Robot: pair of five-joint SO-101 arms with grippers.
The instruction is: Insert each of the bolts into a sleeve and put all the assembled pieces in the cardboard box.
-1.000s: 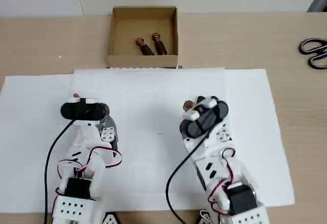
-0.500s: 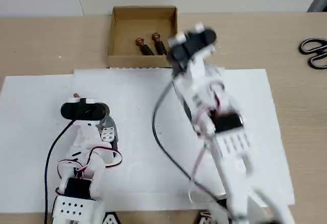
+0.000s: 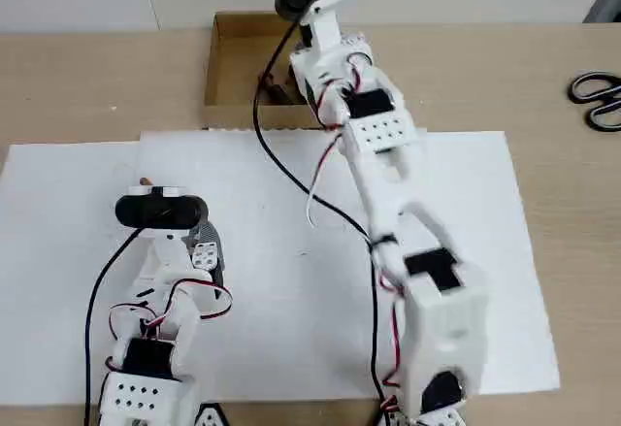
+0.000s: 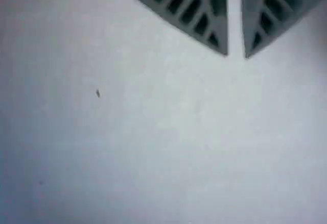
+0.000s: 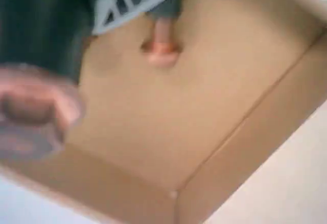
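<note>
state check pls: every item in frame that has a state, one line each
cardboard box: upright, open-topped.
paper: lying flat.
left gripper: closed to a thin slit, empty, over the paper.
right gripper: down over the cardboard box; grip unclear.
assembled piece: in the box, bolt seated in its dark sleeve.
scissors: lying flat, handles together.
</note>
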